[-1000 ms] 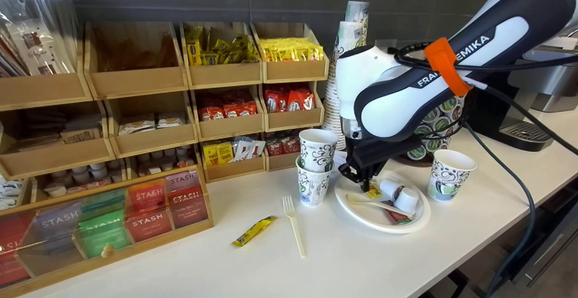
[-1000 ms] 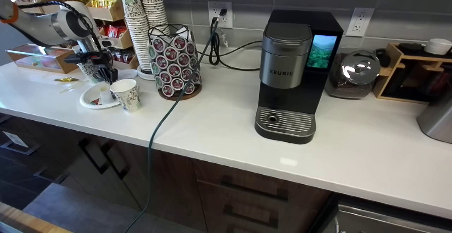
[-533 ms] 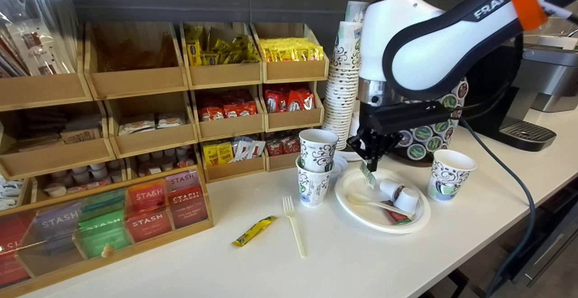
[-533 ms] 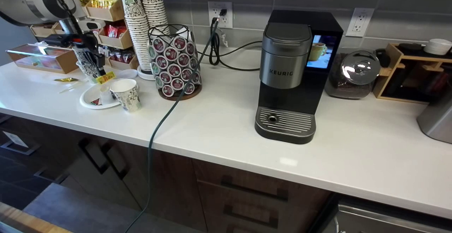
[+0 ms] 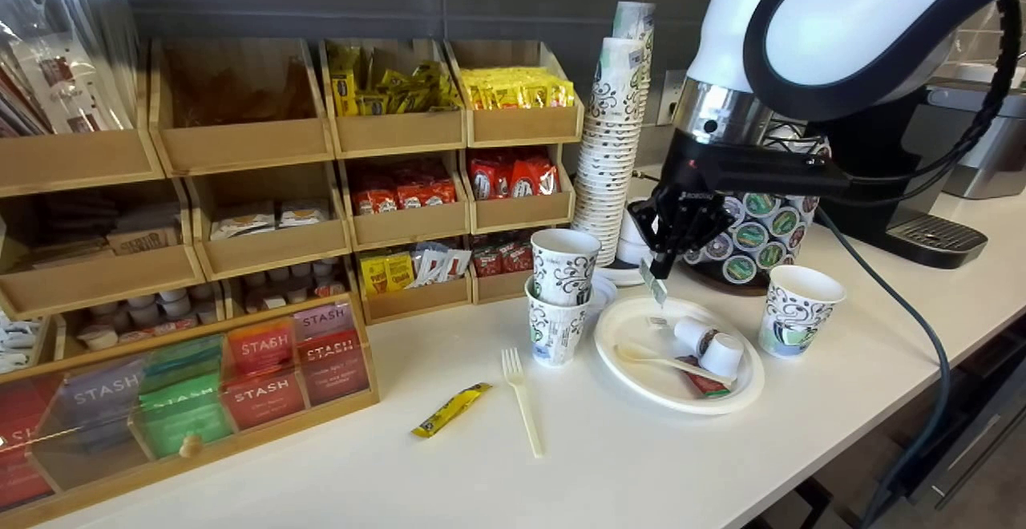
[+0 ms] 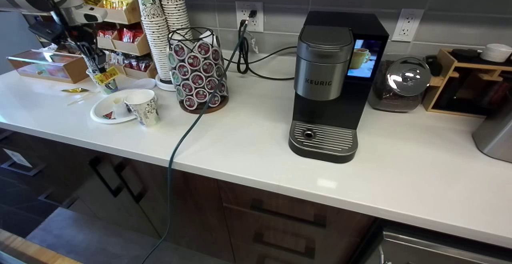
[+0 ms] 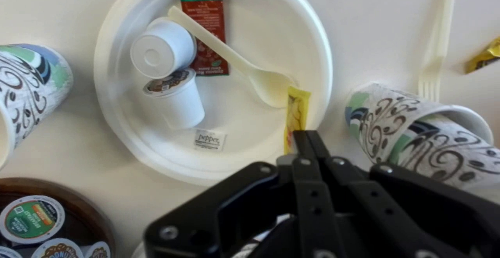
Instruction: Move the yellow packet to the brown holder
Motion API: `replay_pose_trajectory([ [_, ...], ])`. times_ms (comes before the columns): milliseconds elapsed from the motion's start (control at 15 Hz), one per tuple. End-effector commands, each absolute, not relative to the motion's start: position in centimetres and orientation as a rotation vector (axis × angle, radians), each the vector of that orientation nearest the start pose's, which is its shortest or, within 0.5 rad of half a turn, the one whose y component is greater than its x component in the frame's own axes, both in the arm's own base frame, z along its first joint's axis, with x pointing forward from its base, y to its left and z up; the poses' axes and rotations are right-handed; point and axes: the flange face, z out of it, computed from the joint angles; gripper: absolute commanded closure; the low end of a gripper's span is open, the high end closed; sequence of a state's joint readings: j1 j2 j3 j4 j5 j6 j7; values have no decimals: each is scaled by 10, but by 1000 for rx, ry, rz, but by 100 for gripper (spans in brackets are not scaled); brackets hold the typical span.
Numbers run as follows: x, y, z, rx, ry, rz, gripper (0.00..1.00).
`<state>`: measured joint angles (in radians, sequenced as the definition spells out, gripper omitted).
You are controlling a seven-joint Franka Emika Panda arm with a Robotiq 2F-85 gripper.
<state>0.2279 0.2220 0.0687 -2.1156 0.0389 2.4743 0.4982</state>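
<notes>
The yellow packet (image 7: 297, 109) is pinched in my gripper (image 7: 306, 132) and juts past the fingertips in the wrist view, over the rim of the white plate (image 7: 324, 54). My gripper (image 5: 660, 260) is shut on it. In an exterior view the packet (image 5: 653, 283) hangs tilted above the back of the plate, its pale side showing. Its yellow printed face shows in an exterior view where the packet (image 6: 107, 75) hangs in front of the paired cups. The brown holder (image 5: 525, 127), a tiered wooden rack with slanted bins, stands at the back; its near end (image 6: 116, 15) also shows in an exterior view.
Paired paper cups (image 5: 559, 325) stand between plate and rack. A tall cup stack (image 5: 603, 152) and a pod carousel (image 5: 741, 260) stand behind. A single cup (image 5: 801, 310) stands beside the plate. A fork (image 5: 525, 409) and a longer yellow-green packet (image 5: 451, 410) lie on the counter.
My gripper has lifted the yellow packet up out of the plate, and the arm has risen and shifted. A pepper sachet now shows in the plate. Other objects have not moved.
</notes>
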Motion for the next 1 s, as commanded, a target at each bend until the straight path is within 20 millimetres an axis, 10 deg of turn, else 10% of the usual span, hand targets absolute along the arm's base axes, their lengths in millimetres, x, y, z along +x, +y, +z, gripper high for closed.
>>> replay_pose_trajectory([
  [0, 543, 165, 340, -2914, 390, -335, 100],
  [933, 521, 178, 399, -2604, 325, -959, 100],
])
